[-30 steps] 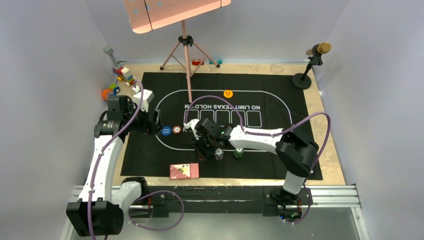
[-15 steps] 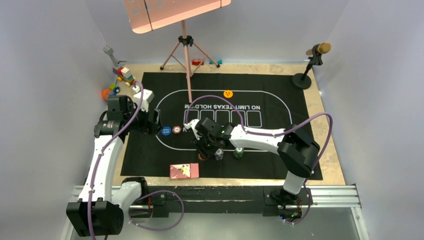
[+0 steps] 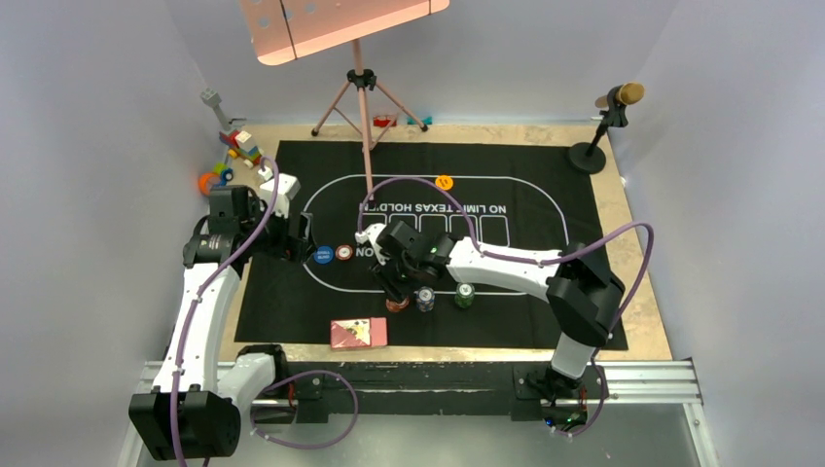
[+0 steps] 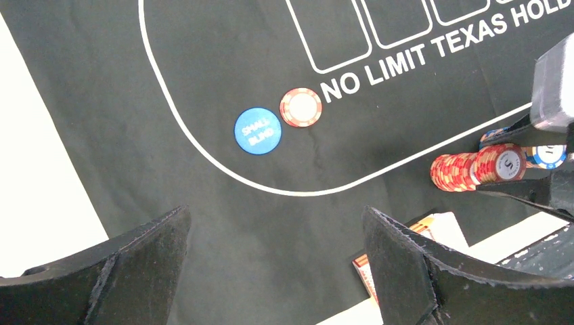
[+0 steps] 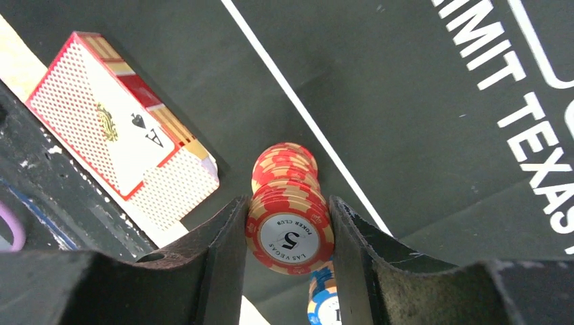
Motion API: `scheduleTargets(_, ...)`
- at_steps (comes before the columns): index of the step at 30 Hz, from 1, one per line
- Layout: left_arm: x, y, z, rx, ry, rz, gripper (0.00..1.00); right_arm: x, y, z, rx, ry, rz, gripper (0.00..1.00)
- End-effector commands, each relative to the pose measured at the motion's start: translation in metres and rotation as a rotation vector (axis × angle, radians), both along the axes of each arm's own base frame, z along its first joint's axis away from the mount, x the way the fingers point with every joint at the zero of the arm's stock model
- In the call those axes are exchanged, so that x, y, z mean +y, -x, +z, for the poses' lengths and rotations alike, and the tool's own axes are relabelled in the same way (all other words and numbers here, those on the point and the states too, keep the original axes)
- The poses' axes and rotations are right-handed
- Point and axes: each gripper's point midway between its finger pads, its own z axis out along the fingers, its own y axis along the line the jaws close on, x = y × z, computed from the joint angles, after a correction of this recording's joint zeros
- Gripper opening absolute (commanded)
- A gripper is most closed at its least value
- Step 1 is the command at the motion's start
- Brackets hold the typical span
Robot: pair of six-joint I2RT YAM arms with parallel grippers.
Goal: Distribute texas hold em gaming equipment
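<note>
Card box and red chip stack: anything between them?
Only bare felt mat separates card box from red chip stack; right wrist view.

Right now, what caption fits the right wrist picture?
Right end effector grips red poker chips beside the card box.

Black matt felt mat (image 3: 574,195), white print; smooth plastic-looking red chips (image 5: 288,233); glossy printed card box (image 5: 112,132); matt pale desk (image 3: 647,311).

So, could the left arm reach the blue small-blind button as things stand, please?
Probably yes: its open fingers hang near the small-blind button, with only bare felt mat between; the single red chip beside it blocks nothing.
</note>
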Motion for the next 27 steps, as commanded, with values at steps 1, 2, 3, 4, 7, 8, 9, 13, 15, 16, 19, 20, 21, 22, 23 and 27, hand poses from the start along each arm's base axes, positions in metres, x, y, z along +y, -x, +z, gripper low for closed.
scheduleTargets(1,-0.002,-0.005,0.008,-0.040,0.008,-0.021,1.00,0.011,-0.043,0.060,-0.129,-0.096,-0.078,0.30)
scheduleTargets(2,-0.002,-0.005,0.008,-0.042,0.008,-0.021,1.00,0.008,-0.053,0.066,-0.142,-0.101,-0.107,0.27)
scheduleTargets(3,-0.002,-0.006,0.009,-0.044,0.008,-0.020,1.00,0.004,-0.067,0.071,-0.157,-0.104,-0.144,0.25)
scheduleTargets(4,-0.002,-0.006,0.009,-0.045,0.009,-0.020,1.00,-0.001,-0.082,0.077,-0.167,-0.114,-0.186,0.23)
scheduleTargets(7,-0.004,-0.008,0.008,-0.050,0.021,-0.017,1.00,-0.021,-0.129,0.092,-0.176,-0.157,-0.341,0.22)
scheduleTargets(8,-0.004,-0.009,0.009,-0.053,0.026,-0.015,1.00,-0.030,-0.145,0.094,-0.180,-0.167,-0.395,0.22)
scheduleTargets(9,-0.005,-0.011,0.009,-0.056,0.032,-0.008,1.00,-0.042,-0.163,0.094,-0.186,-0.170,-0.455,0.22)
scheduleTargets(13,-0.001,-0.015,0.003,-0.063,0.025,0.017,1.00,-0.080,-0.210,0.080,-0.191,-0.132,-0.628,0.22)
scheduleTargets(15,0.001,-0.016,0.000,-0.062,0.014,0.024,1.00,-0.096,-0.231,0.067,-0.174,-0.117,-0.690,0.22)
scheduleTargets(16,0.001,-0.016,0.000,-0.059,0.012,0.022,1.00,-0.103,-0.240,0.063,-0.171,-0.110,-0.720,0.22)
scheduleTargets(19,0.001,-0.015,-0.001,-0.054,0.013,0.021,1.00,-0.118,-0.264,0.047,-0.153,-0.099,-0.773,0.22)
scheduleTargets(20,0.000,-0.015,-0.001,-0.054,0.015,0.017,1.00,-0.119,-0.270,0.041,-0.147,-0.091,-0.780,0.22)
scheduleTargets(21,0.000,-0.015,0.000,-0.054,0.016,0.016,1.00,-0.119,-0.275,0.035,-0.141,-0.080,-0.782,0.22)
scheduleTargets(22,0.000,-0.014,0.000,-0.053,0.015,0.015,1.00,-0.117,-0.280,0.032,-0.140,-0.075,-0.775,0.22)
scheduleTargets(23,0.000,-0.014,-0.001,-0.051,0.015,0.011,1.00,-0.114,-0.284,0.026,-0.133,-0.068,-0.769,0.22)
scheduleTargets(27,0.000,-0.012,0.000,-0.052,0.013,0.011,1.00,-0.112,-0.295,0.009,-0.121,-0.032,-0.770,0.23)
